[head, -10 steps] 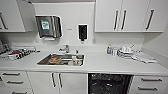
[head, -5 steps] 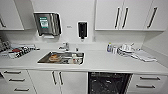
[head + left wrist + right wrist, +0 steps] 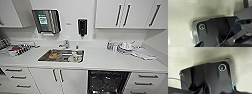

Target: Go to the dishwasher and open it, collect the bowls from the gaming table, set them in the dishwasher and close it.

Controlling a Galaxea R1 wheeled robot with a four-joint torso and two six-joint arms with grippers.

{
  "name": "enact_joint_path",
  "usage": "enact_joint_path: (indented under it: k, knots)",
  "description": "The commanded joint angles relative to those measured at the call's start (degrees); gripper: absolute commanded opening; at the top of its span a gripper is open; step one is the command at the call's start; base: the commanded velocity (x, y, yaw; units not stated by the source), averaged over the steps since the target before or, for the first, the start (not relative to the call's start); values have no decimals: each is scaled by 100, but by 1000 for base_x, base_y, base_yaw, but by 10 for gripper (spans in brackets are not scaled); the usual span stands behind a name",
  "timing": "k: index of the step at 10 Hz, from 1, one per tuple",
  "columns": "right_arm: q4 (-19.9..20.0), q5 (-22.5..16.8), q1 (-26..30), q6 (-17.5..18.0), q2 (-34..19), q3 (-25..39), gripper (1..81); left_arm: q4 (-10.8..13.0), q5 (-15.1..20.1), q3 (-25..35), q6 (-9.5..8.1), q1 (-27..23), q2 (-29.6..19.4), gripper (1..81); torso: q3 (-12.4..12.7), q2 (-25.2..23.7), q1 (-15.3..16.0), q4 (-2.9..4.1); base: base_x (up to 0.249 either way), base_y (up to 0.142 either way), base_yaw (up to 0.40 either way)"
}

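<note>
The dishwasher (image 3: 108, 82) stood closed under the worktop edge (image 3: 75, 67), right of the sink (image 3: 62, 55). Gripper finger state could not be determined. The camera had tilted further down than half a second before.

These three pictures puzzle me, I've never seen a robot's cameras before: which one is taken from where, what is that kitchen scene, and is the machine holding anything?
They come from a wheeled robot with two arms. The wide picture is from a camera high on the robot, looking down at a white kitchen counter. In the counter is a steel sink with some dishes in it. On the wall hang a paper towel dispenser and a dark soap dispenser. Cups and crockery stand to the right of the sink. Below the counter the dishwasher shows its dark front, so it looks closed.

The other two pictures come from cameras on the robot's wrists. The big dark plates there are parts of the robot itself, over a pale floor. Its fingers cannot be made out, so I cannot tell whether it holds anything.
</note>
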Motion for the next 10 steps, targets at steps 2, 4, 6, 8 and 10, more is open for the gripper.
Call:
enact_joint_path:
  k: [2,4,6,8,10]
  knots:
    - [-21,-450,142,-65,-89,-86,811,-83,184,-345,-25,-124,119,811,276,765,-494,0,0,0,0]
    - [14,-117,80,-56,-2,-86,811,-74,184,-670,-17,-45,444,811,621,1093,-704,0,0,0,0]
    - [14,-28,71,-56,34,-104,811,-65,175,-1058,-17,34,744,811,821,1397,-898,0,0,0,0]
    - [14,86,27,-56,60,-104,811,-65,175,-1428,-17,69,1017,811,1169,1821,-1180,0,0,0,0]
    - [-21,121,-26,-56,104,-130,811,-74,175,-1761,-17,95,1297,811,1426,2239,-1456,0,0,0,0]
